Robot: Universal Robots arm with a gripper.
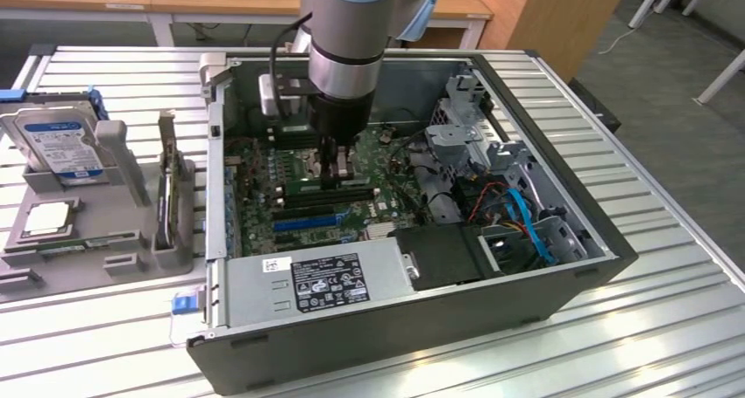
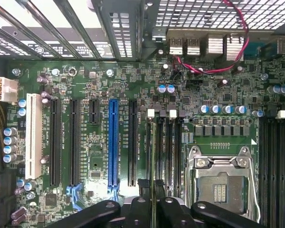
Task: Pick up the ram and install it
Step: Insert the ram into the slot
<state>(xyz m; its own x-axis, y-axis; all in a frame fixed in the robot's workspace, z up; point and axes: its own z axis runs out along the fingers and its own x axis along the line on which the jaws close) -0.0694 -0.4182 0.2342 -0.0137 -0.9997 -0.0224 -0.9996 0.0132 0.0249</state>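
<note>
The ram is a thin green board seen edge-on in the wrist view. It stands in line with the black memory slots, beside the CPU socket. My gripper is shut on it, one dark finger on each side. In the exterior view the arm reaches straight down into the open computer case. There my gripper hangs low over the motherboard, with the ram at the slots. I cannot tell how deep the ram sits in its slot.
A hard drive with a blue-white label stands in a grey fixture outside the case, at the exterior view's left. Inside are the power supply, a drive cage, blue cables and a blue expansion slot.
</note>
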